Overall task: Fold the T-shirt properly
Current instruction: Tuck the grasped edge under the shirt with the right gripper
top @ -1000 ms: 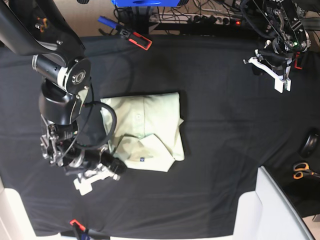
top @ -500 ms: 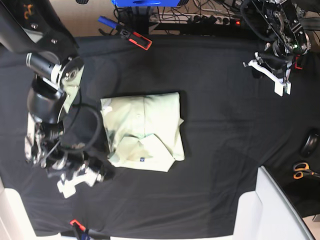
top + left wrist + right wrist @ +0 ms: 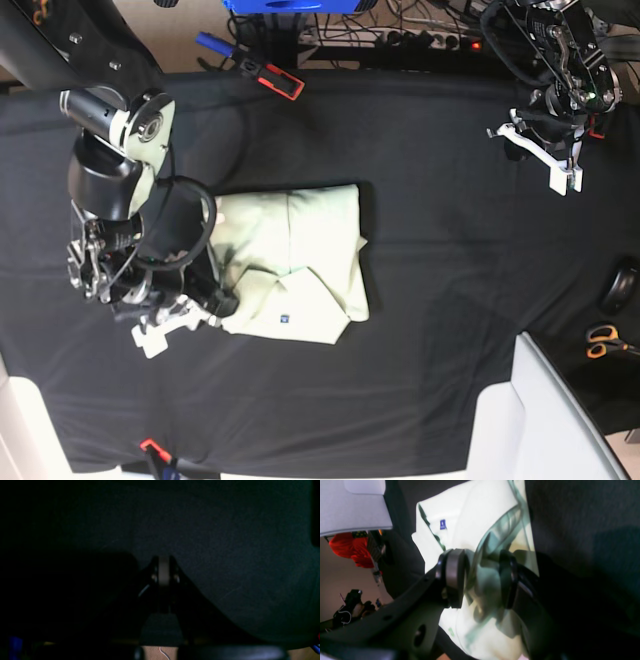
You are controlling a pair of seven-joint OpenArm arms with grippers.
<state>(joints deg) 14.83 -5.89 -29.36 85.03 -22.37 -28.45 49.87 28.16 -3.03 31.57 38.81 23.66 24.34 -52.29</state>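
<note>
- At the left of the base view, the right hand (image 3: pixel 165 325) has been brought back in against the lower left corner of the T-shirt (image 3: pixel 300 255), after being swung out over bare counter (image 3: pixel 450 250) half a second ago.
- In the right wrist view its fingers (image 3: pixel 453 577) are seen spread part-way, with a bunched ridge of mint cloth lying between them; whether the cloth is pinched or merely straddled cannot be told.
- The T-shirt is found left of centre in the base view, already folded to a compact rectangle, its blue mark (image 3: pixel 284 320) near the lower edge; its outline is unchanged over the last second.
- A tidying tug at that loose corner is judged to be in hand, so the fold looks nearly done.
- At the upper right, the left hand (image 3: pixel 545 160) is kept pressed together and empty, well apart from the shirt.
</note>
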